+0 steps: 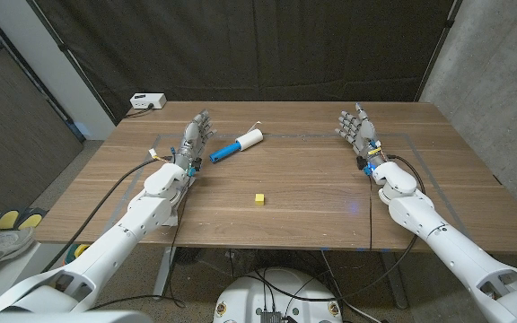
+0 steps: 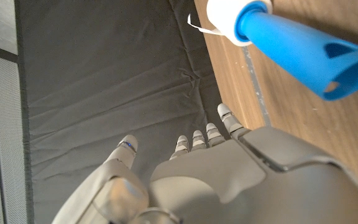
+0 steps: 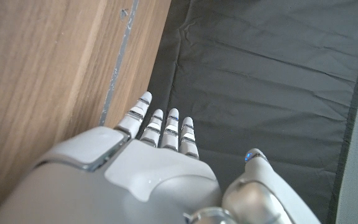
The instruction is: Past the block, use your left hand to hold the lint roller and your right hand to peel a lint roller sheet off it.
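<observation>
The white lint roller with a blue plastic handle (image 1: 237, 146) lies past the small yellow block (image 1: 258, 198), just beside the empty, spread left hand (image 1: 196, 135), which should grip the handle while the empty right hand (image 1: 355, 126) crosses over

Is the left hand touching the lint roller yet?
Apart. The head view shows bare table between the left hand and the lint roller.
</observation>
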`<state>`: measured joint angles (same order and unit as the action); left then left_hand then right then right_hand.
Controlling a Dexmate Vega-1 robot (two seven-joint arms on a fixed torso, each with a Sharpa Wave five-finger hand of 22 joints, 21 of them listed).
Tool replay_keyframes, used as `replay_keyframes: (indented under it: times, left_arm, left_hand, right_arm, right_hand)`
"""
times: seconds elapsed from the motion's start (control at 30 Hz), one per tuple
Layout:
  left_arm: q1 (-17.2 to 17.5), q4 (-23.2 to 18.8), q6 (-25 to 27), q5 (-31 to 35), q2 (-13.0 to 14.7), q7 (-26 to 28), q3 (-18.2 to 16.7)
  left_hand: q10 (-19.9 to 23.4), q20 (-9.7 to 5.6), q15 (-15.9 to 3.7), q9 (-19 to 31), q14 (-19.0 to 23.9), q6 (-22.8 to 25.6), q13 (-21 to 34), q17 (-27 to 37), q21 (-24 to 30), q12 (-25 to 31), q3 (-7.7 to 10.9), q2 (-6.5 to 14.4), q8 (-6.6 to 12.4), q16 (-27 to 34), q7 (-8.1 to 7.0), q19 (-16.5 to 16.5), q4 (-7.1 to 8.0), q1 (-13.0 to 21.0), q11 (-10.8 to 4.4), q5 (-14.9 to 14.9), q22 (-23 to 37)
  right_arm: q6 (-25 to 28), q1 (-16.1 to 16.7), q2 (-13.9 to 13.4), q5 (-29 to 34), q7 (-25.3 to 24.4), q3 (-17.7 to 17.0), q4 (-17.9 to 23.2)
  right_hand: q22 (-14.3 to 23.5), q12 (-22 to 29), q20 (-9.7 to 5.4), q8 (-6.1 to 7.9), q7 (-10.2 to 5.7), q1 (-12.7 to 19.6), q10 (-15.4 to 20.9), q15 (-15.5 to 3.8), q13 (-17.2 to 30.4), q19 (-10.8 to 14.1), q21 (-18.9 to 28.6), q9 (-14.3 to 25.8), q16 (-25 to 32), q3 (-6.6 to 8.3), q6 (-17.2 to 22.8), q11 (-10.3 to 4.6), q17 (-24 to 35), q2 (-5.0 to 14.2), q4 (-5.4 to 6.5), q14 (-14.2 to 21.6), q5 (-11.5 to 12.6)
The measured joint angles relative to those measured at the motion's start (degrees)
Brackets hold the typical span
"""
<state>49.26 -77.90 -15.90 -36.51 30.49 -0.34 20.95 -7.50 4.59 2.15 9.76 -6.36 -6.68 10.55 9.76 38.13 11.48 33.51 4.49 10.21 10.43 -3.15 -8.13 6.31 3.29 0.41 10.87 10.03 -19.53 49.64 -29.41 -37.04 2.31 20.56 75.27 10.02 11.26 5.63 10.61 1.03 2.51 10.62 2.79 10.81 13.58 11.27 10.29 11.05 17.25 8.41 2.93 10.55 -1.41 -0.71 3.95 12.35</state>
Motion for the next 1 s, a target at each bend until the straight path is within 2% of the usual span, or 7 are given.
replay_keyframes:
  times: [0.27, 0.47, 0.57, 0.67, 0.73, 0.9, 1.0]
  left_arm:
    - [0.6, -2.9, 0.6, 0.8, 0.8, 1.5, -0.2]
    - [0.6, -4.5, 1.7, 2.0, 1.1, 3.5, -0.2]
    - [0.6, -5.9, 3.2, 3.1, 1.5, 5.2, -0.1]
    - [0.5, -7.9, 5.4, 4.3, 2.1, 7.3, 0.3]
    - [0.5, -9.1, 7.1, 4.9, 2.5, 8.6, 0.5]
    - [-0.2, -12.9, 13.5, 6.4, 3.9, 11.7, 1.1]
    - [-0.5, -13.7, 16.5, 6.8, 4.5, 12.7, 1.4]
  left_hand:
    - [-0.3, 0.12, 0.12, 0.0, -0.1, 0.0, 0.0, 0.0, 0.0, 0.0, 0.0, 0.0, 0.0, 0.0, 0.0, -0.1, 0.0, 0.0, 0.34, 0.0, 0.0]
    - [0.7, 3.36, 2.81, 0.0, 0.9, 0.5, 0.0, 0.3, -0.7, 0.4, -0.75, -0.8, 0.0, 0.4, -0.46, -0.5, -0.75, 0.2, 1.89, 0.0, 0.2]
    - [1.1, 3.78, 3.5, 0.0, 1.0, 0.8, 0.0, 0.3, -0.9, 0.4, -1.05, -1.5, 0.07, 0.4, -0.75, -0.5, -1.05, 0.4, 1.87, 0.0, 0.3]
    - [1.9, 4.72, 4.14, 0.2, 1.7, 1.5, 0.1, 0.3, -1.9, 0.9, -1.26, -2.3, 0.43, 0.6, -1.49, -1.5, -2.24, 1.2, 2.06, 0.0, 0.3]
    - [2.2, 5.1, 4.69, 0.3, 2.2, 2.0, 0.3, 0.3, -2.7, 0.9, -1.54, -2.9, 0.43, 0.7, -1.35, -1.9, -2.83, 1.5, 2.14, 0.0, 0.3]
    - [4.2, 5.1, 5.09, 0.3, 3.3, 3.2, 0.3, 0.3, -2.8, 1.3, -1.15, -3.8, 0.88, 0.8, -1.05, -1.9, -4.64, 2.6, 2.26, 0.0, 0.3]
    - [4.8, 5.1, 5.1, 0.3, 3.3, 3.7, 0.3, 0.3, -3.2, 1.7, -0.58, -3.5, 1.1, 0.8, -0.73, -1.9, -6.01, 4.3, 2.06, 0.0, 0.3]
  right_arm:
    - [-2.8, 0.5, 0.2, 0.1, 0.9, -0.4, -0.5]
    - [-4.2, -0.2, 0.8, -0.3, 2.3, -0.5, -2.7]
    - [-4.7, -0.5, 1.0, -0.6, 3.1, -0.6, -3.7]
    - [-5.1, -0.6, 1.1, -0.9, 3.7, -0.7, -4.4]
    - [-5.5, -0.6, 1.1, -1.1, 4.1, -0.8, -4.7]
    - [-6.2, -0.6, 1.0, -1.4, 4.8, -1.1, -4.9]
    - [-6.3, -0.3, 0.8, -1.5, 5.0, -1.2, -4.9]
  right_hand:
    - [0.0, 0.0, 0.0, 0.0, 0.0, 0.0, 0.0, 0.19, 0.0, 0.0, 0.0, 0.0, 0.0, 0.0, 0.0, 0.0, 0.0, 0.0, 0.0, 0.2, 0.0]
    - [0.0, 0.0, 0.0, 0.0, 0.0, 0.0, 0.0, 0.19, 0.0, 0.0, 0.0, 0.0, 0.0, 0.0, 0.0, 0.0, 0.0, 0.0, 0.0, 0.2, 0.0]
    - [0.0, 0.0, 0.0, 0.0, -0.01, 0.0, 0.0, 0.19, 0.0, 0.0, 0.0, 0.0, 0.0, 0.0, 0.0, 0.0, 0.0, 0.0, 0.0, 0.2, 0.0]
    - [0.0, 0.0, 0.0, 0.0, -0.01, 0.0, 0.0, 0.19, 0.0, 0.0, 0.0, 0.0, 0.0, 0.17, 0.0, 0.0, 0.0, 0.0, -0.17, 0.2, 0.0]
    - [0.0, 0.0, -0.01, 0.0, -0.01, 0.0, 0.0, 0.19, 0.0, 0.0, 0.0, 0.0, 0.0, 0.24, 0.0, 0.0, 0.0, 0.01, -0.24, 0.2, 0.0]
    - [0.0, 0.0, -0.01, 0.0, -0.01, 0.5, 0.0, 0.19, 0.0, 0.0, 0.0, 0.0, 0.0, 0.23, 0.0, 0.0, 0.0, 0.01, -0.24, 0.2, 0.4]
    - [0.0, 0.0, -0.01, 0.21, -0.01, 0.5, 0.2, 0.19, 0.0, 0.0, 0.0, 0.0, 0.0, 0.23, 0.0, 0.24, 0.0, 0.01, -0.24, 0.2, 0.4]
